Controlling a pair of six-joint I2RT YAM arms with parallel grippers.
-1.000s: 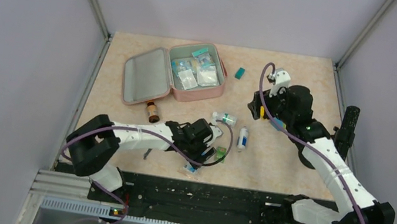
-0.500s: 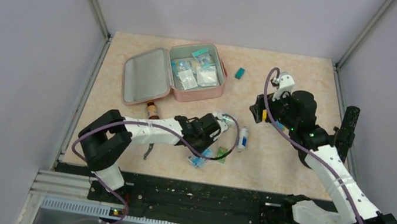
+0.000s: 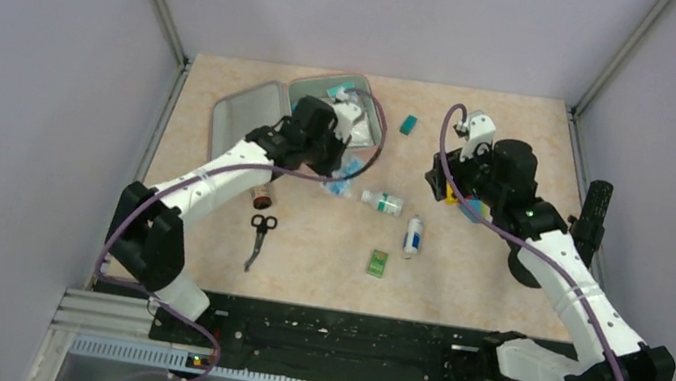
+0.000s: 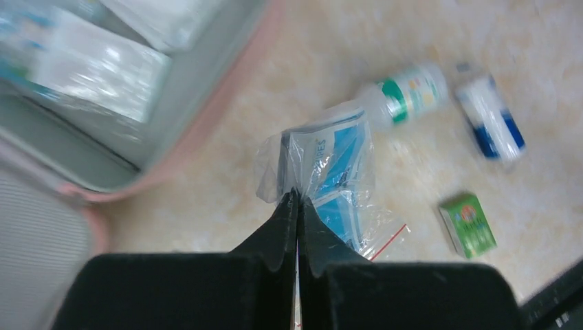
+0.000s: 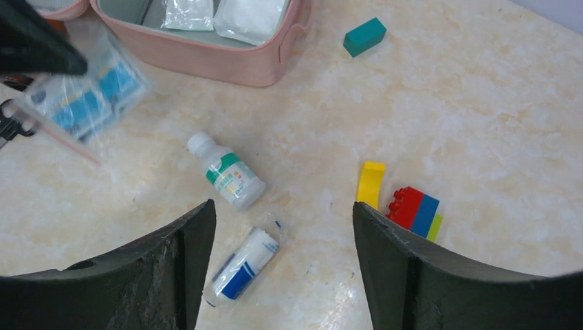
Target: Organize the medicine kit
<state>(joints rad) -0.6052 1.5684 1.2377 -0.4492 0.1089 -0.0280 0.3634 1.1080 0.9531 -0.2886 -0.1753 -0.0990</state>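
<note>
Your top view looks down from high behind the arm bases over the whole worktop. Left wrist: close, steeply down. Right wrist: farther off, down between its jaws. All three share the medicine kit edge and the white bottle.

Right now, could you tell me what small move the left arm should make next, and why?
Probably carry the bag over the open medicine kit and release it: the left end effector is shut on its edge, and it hangs just outside the pink wall.

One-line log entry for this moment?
left gripper: shut on plastic bag, beside medicine kit | right gripper: open, holding nothing
</note>
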